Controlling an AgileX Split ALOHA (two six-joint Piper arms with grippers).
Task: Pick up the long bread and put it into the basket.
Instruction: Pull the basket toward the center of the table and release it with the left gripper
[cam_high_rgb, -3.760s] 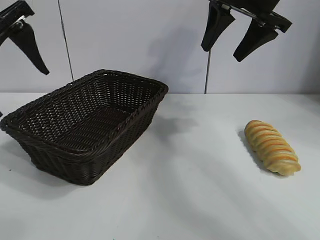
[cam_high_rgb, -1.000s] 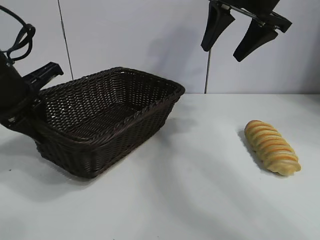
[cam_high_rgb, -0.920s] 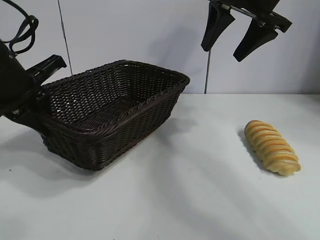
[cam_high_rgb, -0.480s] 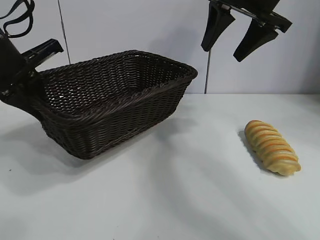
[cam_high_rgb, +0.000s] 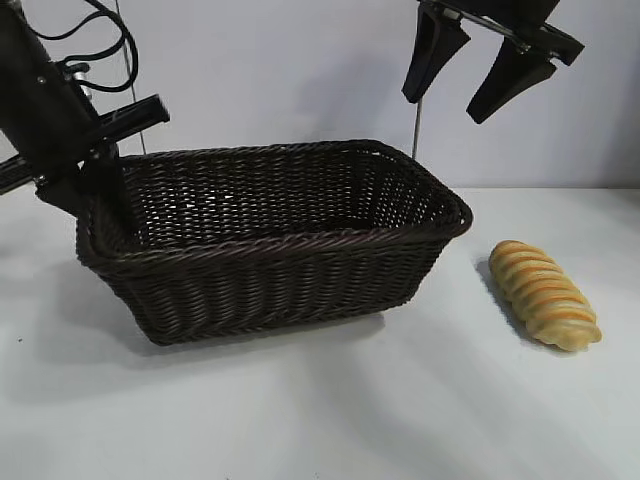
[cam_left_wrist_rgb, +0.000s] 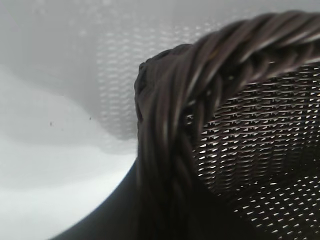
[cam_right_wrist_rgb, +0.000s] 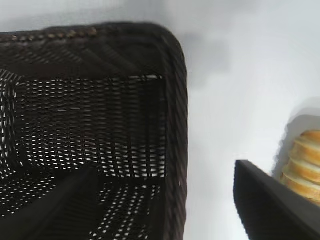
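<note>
Bread (cam_high_rgb: 545, 294) lies below right gripper (cam_high_rgb: 488, 70)

I'm looking at a bare test bench, the sort found in a robotics lab and nothing like a home or a shop. A plain white table (cam_high_rgb: 330, 420) fills the lower half of the frame, backed by a pale panelled wall (cam_high_rgb: 280, 70) with thin vertical seams. Black cables (cam_high_rgb: 105, 35) loop off the arm at the upper left. The only props are a wicker basket (cam_high_rgb: 270, 265) at centre and a toy-like loaf of bread (cam_high_rgb: 544, 293) at the right.
</note>
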